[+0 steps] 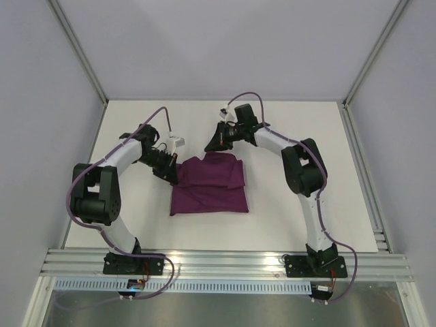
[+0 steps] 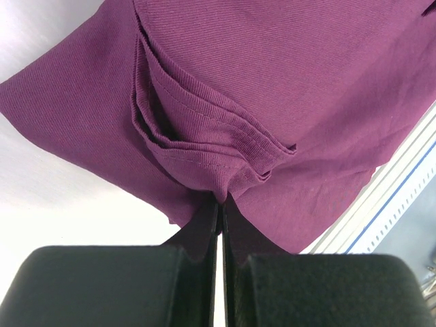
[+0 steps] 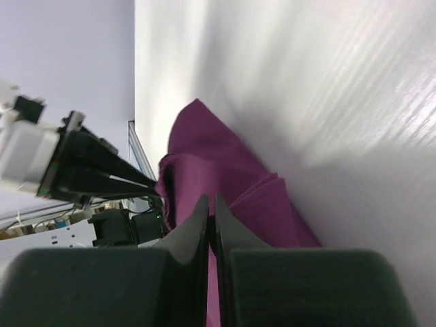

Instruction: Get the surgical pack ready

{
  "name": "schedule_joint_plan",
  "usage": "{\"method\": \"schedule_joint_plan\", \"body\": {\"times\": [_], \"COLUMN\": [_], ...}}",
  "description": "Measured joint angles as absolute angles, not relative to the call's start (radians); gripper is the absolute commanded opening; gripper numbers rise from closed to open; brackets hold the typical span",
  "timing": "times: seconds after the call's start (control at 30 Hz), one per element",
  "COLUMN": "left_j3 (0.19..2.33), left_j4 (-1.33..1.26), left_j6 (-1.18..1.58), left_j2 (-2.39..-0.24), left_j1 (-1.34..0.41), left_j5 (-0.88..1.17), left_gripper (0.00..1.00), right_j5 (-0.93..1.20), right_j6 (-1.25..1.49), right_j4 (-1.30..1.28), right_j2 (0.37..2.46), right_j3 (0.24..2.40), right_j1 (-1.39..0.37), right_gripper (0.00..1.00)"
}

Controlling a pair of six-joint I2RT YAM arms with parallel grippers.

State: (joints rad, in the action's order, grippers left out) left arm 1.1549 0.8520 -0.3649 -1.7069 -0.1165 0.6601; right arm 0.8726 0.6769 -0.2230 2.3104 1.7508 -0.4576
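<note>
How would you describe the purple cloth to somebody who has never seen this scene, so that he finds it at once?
Start at the white table. In its middle, between the left gripper and the right gripper, lies the purple cloth, folded in several layers. It is the only coloured and soft thing on the table, so nothing else can be mistaken for it.

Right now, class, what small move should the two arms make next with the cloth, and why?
Probably lift both held edges a little, together. The left gripper is shut on a folded edge of the cloth, the right gripper looks shut on its far edge, and the cloth lies on the table.
</note>
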Motion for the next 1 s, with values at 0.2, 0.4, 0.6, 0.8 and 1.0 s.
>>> {"method": "schedule_joint_plan", "body": {"times": [0.2,0.4,0.6,0.8,1.0], "left_j3": [1.155,1.155,1.155,1.155,1.160], "left_j4": [0.852,0.853,0.856,0.886,0.953], "left_j6": [-0.365,-0.367,-0.388,-0.398,-0.423], "left_j2": [-1.707,-1.705,-1.671,-1.629,-1.517], "left_j1": [-0.117,-0.117,-0.117,-0.116,-0.112], "left_j5": [0.660,0.659,0.640,0.625,0.568], "left_gripper": [0.06,0.22,0.48,0.56,0.58], "right_j5": [0.853,0.857,0.851,0.841,0.800], "right_j6": [0.688,0.709,0.714,0.734,0.735], "right_j4": [-0.107,-0.010,0.035,0.090,0.087], "right_j2": [2.171,2.042,1.844,1.663,1.518], "right_j3": [1.647,1.501,1.290,1.089,0.878], "right_j1": [-0.458,-0.460,-0.498,-0.620,-0.778], "right_gripper": [0.00,0.01,0.01,0.00,0.00]}}
